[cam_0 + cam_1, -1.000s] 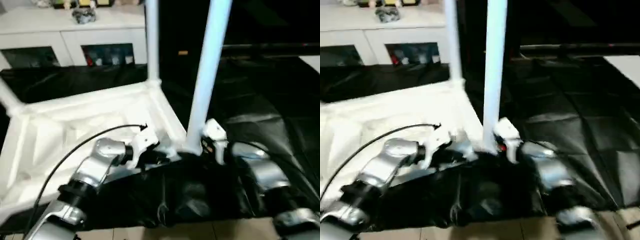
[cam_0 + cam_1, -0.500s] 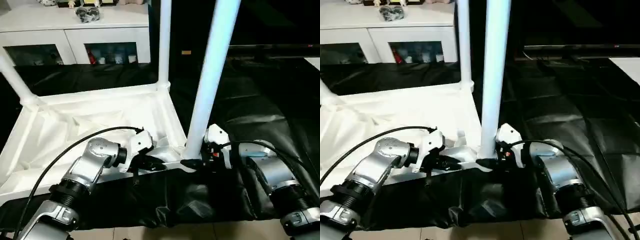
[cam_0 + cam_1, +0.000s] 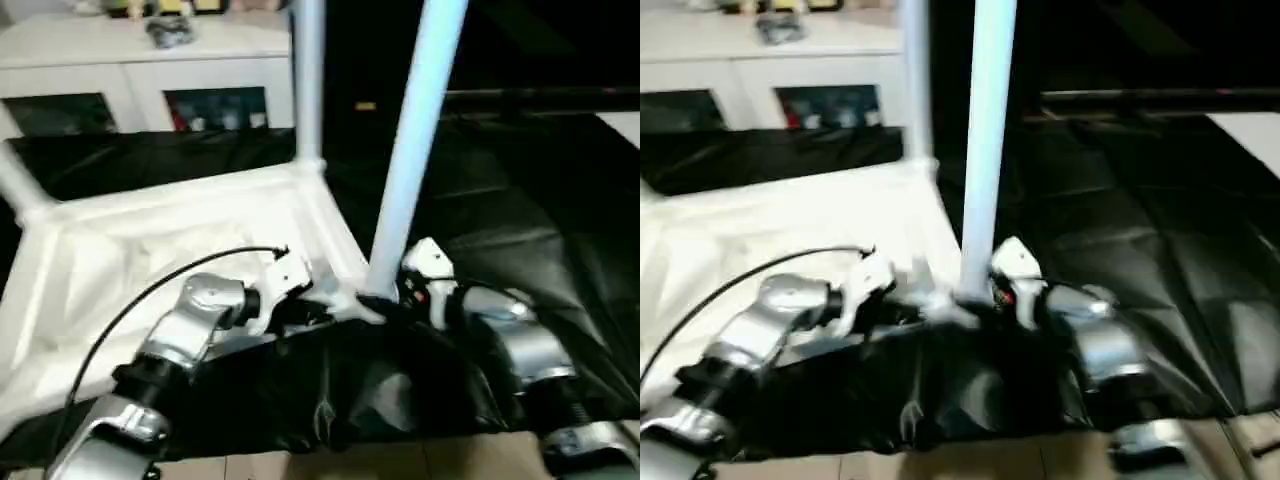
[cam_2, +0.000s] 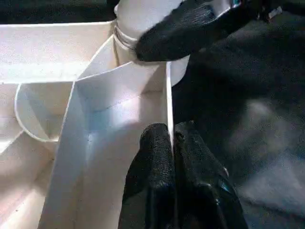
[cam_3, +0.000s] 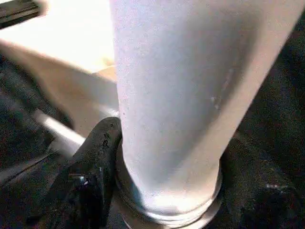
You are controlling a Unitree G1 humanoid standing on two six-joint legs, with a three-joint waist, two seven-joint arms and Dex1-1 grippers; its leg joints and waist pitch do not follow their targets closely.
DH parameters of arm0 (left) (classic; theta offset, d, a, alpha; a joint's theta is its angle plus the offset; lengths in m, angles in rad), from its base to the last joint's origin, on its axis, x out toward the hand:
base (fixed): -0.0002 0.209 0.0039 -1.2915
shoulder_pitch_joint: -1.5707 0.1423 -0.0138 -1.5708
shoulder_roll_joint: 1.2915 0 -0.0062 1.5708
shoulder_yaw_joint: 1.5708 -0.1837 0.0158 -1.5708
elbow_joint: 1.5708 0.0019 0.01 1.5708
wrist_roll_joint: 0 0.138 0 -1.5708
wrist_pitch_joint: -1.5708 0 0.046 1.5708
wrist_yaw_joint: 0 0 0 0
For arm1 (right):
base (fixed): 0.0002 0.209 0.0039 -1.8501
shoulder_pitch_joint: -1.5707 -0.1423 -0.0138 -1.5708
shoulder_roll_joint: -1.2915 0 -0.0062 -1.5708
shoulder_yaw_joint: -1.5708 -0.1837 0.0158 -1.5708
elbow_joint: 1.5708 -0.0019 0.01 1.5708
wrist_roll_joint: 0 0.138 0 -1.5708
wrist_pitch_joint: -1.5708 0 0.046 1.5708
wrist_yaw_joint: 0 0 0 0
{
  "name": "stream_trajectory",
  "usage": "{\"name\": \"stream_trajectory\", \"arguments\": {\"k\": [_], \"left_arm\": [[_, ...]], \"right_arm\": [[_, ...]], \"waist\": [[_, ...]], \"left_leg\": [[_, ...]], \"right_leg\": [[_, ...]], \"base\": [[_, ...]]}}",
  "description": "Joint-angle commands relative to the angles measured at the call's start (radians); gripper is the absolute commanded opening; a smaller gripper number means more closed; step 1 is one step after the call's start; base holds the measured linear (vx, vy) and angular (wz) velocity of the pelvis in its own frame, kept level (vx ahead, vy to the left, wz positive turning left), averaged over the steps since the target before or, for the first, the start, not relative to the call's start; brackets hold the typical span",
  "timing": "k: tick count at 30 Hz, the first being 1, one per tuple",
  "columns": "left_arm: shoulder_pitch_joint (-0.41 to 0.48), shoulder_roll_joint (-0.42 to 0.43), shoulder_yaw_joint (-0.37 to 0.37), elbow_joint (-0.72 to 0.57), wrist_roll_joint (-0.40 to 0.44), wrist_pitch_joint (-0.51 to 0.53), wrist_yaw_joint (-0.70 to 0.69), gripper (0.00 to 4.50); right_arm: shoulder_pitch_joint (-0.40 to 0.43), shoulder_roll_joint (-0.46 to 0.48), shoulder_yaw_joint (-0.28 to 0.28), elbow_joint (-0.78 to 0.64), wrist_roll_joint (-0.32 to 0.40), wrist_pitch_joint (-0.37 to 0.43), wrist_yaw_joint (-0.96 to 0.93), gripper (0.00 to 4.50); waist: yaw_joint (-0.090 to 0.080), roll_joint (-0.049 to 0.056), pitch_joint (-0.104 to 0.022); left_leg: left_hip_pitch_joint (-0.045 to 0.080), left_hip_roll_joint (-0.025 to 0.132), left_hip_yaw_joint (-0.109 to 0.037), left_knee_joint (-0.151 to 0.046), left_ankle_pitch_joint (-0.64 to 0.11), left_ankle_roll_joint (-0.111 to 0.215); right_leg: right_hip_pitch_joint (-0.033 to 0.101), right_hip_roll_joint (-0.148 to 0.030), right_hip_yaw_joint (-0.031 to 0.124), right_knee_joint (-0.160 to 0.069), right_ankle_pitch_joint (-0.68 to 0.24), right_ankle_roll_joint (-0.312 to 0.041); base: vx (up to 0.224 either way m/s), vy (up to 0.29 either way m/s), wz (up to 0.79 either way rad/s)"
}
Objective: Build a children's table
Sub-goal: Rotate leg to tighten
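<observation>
The children's table lies upside down on black cloth, its ribbed top (image 3: 150,260) facing up. Three legs stand in corner sockets: a near-right leg (image 3: 410,150), a far-right leg (image 3: 308,80) and a far-left leg (image 3: 20,185). My left gripper (image 4: 172,143) is shut on the thin rim wall (image 4: 167,100) of the top, just beside the near-right socket. My right gripper (image 5: 167,181) is shut on the base of the near-right leg (image 5: 181,86), one black finger (image 5: 90,176) on each side. In the head view, both grippers meet at that corner (image 3: 365,305).
A white cabinet with glass doors (image 3: 150,60) stands behind the table. Black cloth (image 3: 520,200) covers the ground to the right and in front. Pale floor tiles (image 3: 300,465) show at the near edge. My silver forearms cross the foreground.
The head views have swayed with the camera. My right gripper's fingers have drawn in around the leg's base. My left gripper keeps its hold on the rim.
</observation>
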Motion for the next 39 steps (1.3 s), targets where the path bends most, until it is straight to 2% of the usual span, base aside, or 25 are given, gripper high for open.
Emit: {"name": "stream_trajectory", "arguments": {"k": [1, 2, 3, 4, 5, 6, 8, 9, 10, 13, 14, 16, 17, 18, 19, 21, 23, 25, 28, 29, 30, 32, 33, 35, 39], "left_arm": [[-0.054, -0.102, -0.001, -0.013, -0.028, -0.012, 0.078, 0.0], [-0.064, -0.124, -0.001, -0.004, -0.022, -0.011, 0.112, 0.0], [-0.067, -0.134, -0.001, 0.0, -0.019, -0.015, 0.131, 0.0], [-0.07, -0.14, 0.001, 0.005, -0.016, -0.02, 0.143, 0.0], [-0.077, -0.157, 0.007, 0.018, -0.01, -0.042, 0.174, 0.0], [-0.079, -0.164, 0.011, 0.023, -0.008, -0.053, 0.187, 0.0], [-0.076, -0.162, 0.011, 0.02, -0.01, -0.068, 0.172, 0.0], [-0.068, -0.152, 0.011, 0.01, -0.017, -0.067, 0.149, 0.0], [-0.067, -0.152, 0.011, 0.01, -0.017, -0.066, 0.148, 0.0], [-0.036, -0.119, 0.006, -0.026, -0.032, -0.057, 0.082, 0.0], [-0.024, -0.107, 0.004, -0.041, -0.042, -0.051, 0.056, 0.0], [-0.015, -0.096, 0.003, -0.054, -0.049, -0.047, 0.036, 0.0], [0.002, -0.07, 0.001, -0.073, -0.062, -0.045, -0.013, 0.0], [0.004, -0.068, 0.001, -0.075, -0.062, -0.044, -0.018, 0.0], [0.008, -0.062, 0.001, -0.079, -0.064, -0.043, -0.028, 0.0], [0.023, -0.032, -0.002, -0.095, -0.071, -0.042, -0.081, 0.0], [0.031, -0.008, -0.005, -0.103, -0.078, -0.043, -0.129, 0.0], [0.037, 0.009, -0.009, -0.114, -0.085, -0.04, -0.161, 0.0], [0.044, 0.038, -0.011, -0.122, -0.092, -0.038, -0.206, 0.0], [0.047, 0.046, -0.012, -0.126, -0.094, -0.037, -0.218, 0.0], [0.05, 0.06, -0.014, -0.133, -0.098, -0.036, -0.237, 0.0], [0.052, 0.07, -0.015, -0.136, -0.101, -0.034, -0.251, 0.0], [0.053, 0.073, -0.016, -0.137, -0.101, -0.033, -0.256, 0.0], [0.057, 0.09, -0.021, -0.145, -0.106, -0.031, -0.285, 0.0], [0.06, 0.103, -0.024, -0.153, -0.111, -0.024, -0.307, 0.0]], "right_arm": [[-0.018, 0.094, 0.036, 0.086, -0.027, 0.031, -0.132, 2.65], [-0.04, 0.127, 0.031, 0.116, -0.04, 0.027, -0.202, 2.65], [-0.05, 0.142, 0.031, 0.127, -0.046, 0.023, -0.229, 2.65], [-0.054, 0.15, 0.032, 0.131, -0.049, 0.016, -0.233, 2.65], [-0.066, 0.17, 0.04, 0.138, -0.059, -0.004, -0.242, 2.65], [-0.073, 0.181, 0.042, 0.141, -0.06, -0.01, -0.245, 2.65], [-0.08, 0.188, 0.029, 0.137, -0.034, -0.009, -0.216, 2.65], [-0.082, 0.184, 0.016, 0.129, -0.01, -0.006, -0.182, 3.21], [-0.082, 0.184, 0.015, 0.129, -0.01, -0.006, -0.181, 3.35], [-0.083, 0.142, 0.011, 0.127, -0.005, -0.009, -0.127, 3.54], [-0.077, 0.12, 0.018, 0.113, -0.004, -0.004, -0.094, 3.7], [-0.07, 0.101, 0.025, 0.099, -0.004, 0.001, -0.062, 3.81], [-0.047, 0.049, 0.048, 0.054, 0.0, 0.002, 0.034, 3.81], [-0.044, 0.044, 0.05, 0.049, 0.001, 0.003, 0.044, 3.81], [-0.038, 0.032, 0.054, 0.039, 0.002, 0.004, 0.065, 3.81], [-0.008, -0.037, 0.081, -0.011, 0.006, -0.004, 0.183, 3.81], [0.012, -0.089, 0.101, -0.045, 0.014, -0.014, 0.275, 3.81], [0.024, -0.12, 0.113, -0.065, 0.02, -0.019, 0.337, 3.81], [0.034, -0.161, 0.131, -0.085, 0.022, -0.025, 0.414, 3.81], [0.036, -0.168, 0.135, -0.091, 0.024, -0.023, 0.427, 3.53], [0.038, -0.18, 0.141, -0.102, 0.028, -0.007, 0.451, 3.53], [0.04, -0.186, 0.146, -0.107, 0.029, -0.005, 0.462, 3.41], [0.04, -0.187, 0.147, -0.108, 0.029, -0.004, 0.465, 3.16], [0.042, -0.194, 0.153, -0.115, 0.034, 0.001, 0.482, 3.07], [0.046, -0.2, 0.16, -0.124, 0.035, 0.001, 0.503, 2.76]], "waist": [[-0.008, 0.0, -0.051], [-0.018, -0.001, -0.05], [-0.02, 0.003, -0.052], [-0.02, -0.001, -0.052], [-0.021, -0.001, -0.053], [-0.021, -0.001, -0.053], [-0.015, -0.003, -0.054], [-0.012, -0.009, -0.056], [-0.01, -0.006, -0.056], [-0.007, -0.01, -0.057], [-0.006, -0.009, -0.057], [-0.004, -0.01, -0.059], [-0.003, -0.012, -0.059], [0.002, -0.013, -0.06], [0.003, -0.015, -0.059], [0.014, -0.014, -0.06], [0.024, -0.013, -0.06], [0.029, -0.013, -0.059], [0.032, -0.012, -0.056], [0.034, -0.012, -0.056], [0.033, -0.012, -0.056], [0.034, -0.012, -0.056], [0.034, -0.012, -0.056], [0.034, -0.016, -0.056], [0.037, -0.016, -0.056]], "left_leg": [[0.027, 0.084, -0.063, -0.081, -0.368, -0.02], [0.028, 0.084, -0.064, -0.082, -0.384, -0.026], [0.028, 0.082, -0.066, -0.08, -0.39, -0.028], [0.021, 0.083, -0.065, -0.082, -0.376, -0.018], [0.023, 0.082, -0.061, -0.079, -0.369, -0.01], [0.023, 0.082, -0.061, -0.079, -0.369, -0.01], [0.019, 0.08, -0.058, -0.076, -0.332, 0.016], [0.017, 0.082, -0.057, -0.076, -0.309, 0.028], [0.018, 0.083, -0.057, -0.076, -0.303, 0.031], [0.015, 0.084, -0.054, -0.076, -0.277, 0.046], [0.013, 0.086, -0.056, -0.076, -0.27, 0.049], [0.011, 0.085, -0.054, -0.074, -0.251, 0.058], [0.012, 0.086, -0.051, -0.073, -0.237, 0.066], [0.011, 0.086, -0.05, -0.071, -0.218, 0.077], [0.011, 0.086, -0.049, -0.07, -0.213, 0.083], [0.016, 0.087, -0.045, -0.068, -0.194, 0.09], [0.012, 0.089, -0.045, -0.068, -0.179, 0.095], [0.013, 0.092, -0.044, -0.069, -0.179, 0.098], [0.015, 0.09, -0.046, -0.072, -0.208, 0.085], [0.016, 0.09, -0.047, -0.072, -0.216, 0.078], [0.017, 0.092, -0.048, -0.074, -0.222, 0.073], [0.018, 0.092, -0.048, -0.075, -0.227, 0.066], [0.019, 0.092, -0.048, -0.075, -0.23, 0.062], [0.018, 0.092, -0.048, -0.075, -0.232, 0.056], [0.018, 0.092, -0.047, -0.075, -0.221, 0.057]], "right_leg": [[0.015, -0.101, 0.056, -0.089, -0.432, -0.187], [0.01, -0.1, 0.055, -0.09, -0.434, -0.19], [0.016, -0.102, 0.053, -0.089, -0.44, -0.185], [0.021, -0.104, 0.054, -0.09, -0.419, -0.183], [0.015, -0.102, 0.056, -0.09, -0.406, -0.187], [0.015, -0.102, 0.056, -0.09, -0.406, -0.187], [0.022, -0.105, 0.058, -0.09, -0.388, -0.192], [0.024, -0.104, 0.059, -0.086, -0.37, -0.194], [0.023, -0.105, 0.059, -0.085, -0.363, -0.197], [0.025, -0.105, 0.059, -0.082, -0.339, -0.206], [0.03, -0.106, 0.058, -0.078, -0.328, -0.209], [0.031, -0.105, 0.058, -0.075, -0.305, -0.215], [0.029, -0.105, 0.059, -0.075, -0.287, -0.219], [0.033, -0.105, 0.058, -0.072, -0.266, -0.222], [0.031, -0.104, 0.059, -0.072, -0.262, -0.224], [0.028, -0.102, 0.059, -0.071, -0.257, -0.226], [0.034, -0.101, 0.056, -0.067, -0.25, -0.221], [0.032, -0.1, 0.056, -0.066, -0.244, -0.221], [0.029, -0.099, 0.054, -0.071, -0.296, -0.215], [0.029, -0.099, 0.055, -0.072, -0.312, -0.21], [0.028, -0.099, 0.055, -0.072, -0.318, -0.209], [0.027, -0.099, 0.056, -0.072, -0.318, -0.211], [0.027, -0.1, 0.056, -0.073, -0.319, -0.212], [0.027, -0.101, 0.057, -0.073, -0.319, -0.212], [0.028, -0.1, 0.057, -0.069, -0.296, -0.218]], "base": [[0.0, 0.0, 0.0], [0.0, 0.0, 0.0], [0.0, 0.0, 0.0], [0.0, 0.0, 0.0], [0.0, 0.0, 0.0], [0.0, 0.0, 0.0], [0.0, 0.0, 0.0], [0.0, 0.0, 0.0], [0.0, 0.0, 0.0], [0.0, 0.0, 0.0], [0.0, 0.0, 0.0], [0.0, 0.0, 0.0], [0.0, 0.0, 0.0], [0.0, 0.0, 0.0], [0.0, 0.0, 0.0], [0.0, 0.0, 0.0], [0.0, 0.0, 0.0], [0.0, 0.0, 0.0], [0.0, 0.0, 0.0], [0.0, 0.0, 0.0], [0.0, 0.0, 0.0], [0.0, 0.0, 0.0], [0.0, 0.0, 0.0], [0.0, 0.0, 0.0], [0.0, 0.0, 0.0]]}}
